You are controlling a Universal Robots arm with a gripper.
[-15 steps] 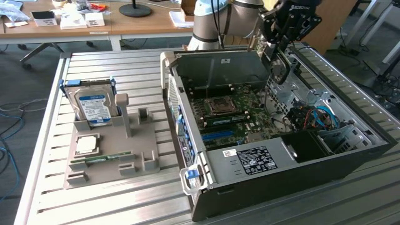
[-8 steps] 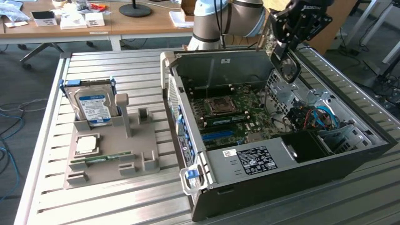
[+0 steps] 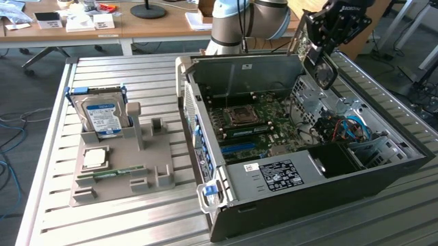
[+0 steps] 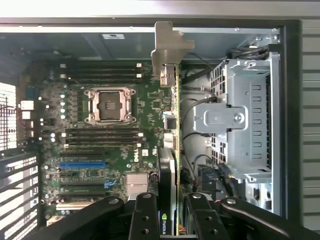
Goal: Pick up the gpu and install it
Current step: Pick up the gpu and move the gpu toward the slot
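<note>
My gripper [image 3: 321, 46] hangs above the far right part of the open computer case [image 3: 239, 215], shut on the gpu [image 3: 323, 69]. The card is a thin dark board held on edge. In the wrist view the gpu [image 4: 172, 125] runs edge-on from between my fingers [image 4: 145, 217] out to its silvery metal bracket [image 4: 167, 45]. It is above the green motherboard [image 4: 100, 140], between the CPU socket [image 4: 110, 105] and the metal drive cage [image 4: 245, 125]. The card looks clear of the board, with the blue slot [image 4: 82, 164] off to one side.
On the exterior view's left, a grey holder tray [image 3: 116, 189] carries the silver hard drive [image 3: 102, 115], a square processor [image 3: 94, 158] and a green memory stick [image 3: 110, 174]. Cables [image 3: 345, 130] lie inside the case near the drive cage. The slatted metal table [image 3: 137, 220] surrounds the case.
</note>
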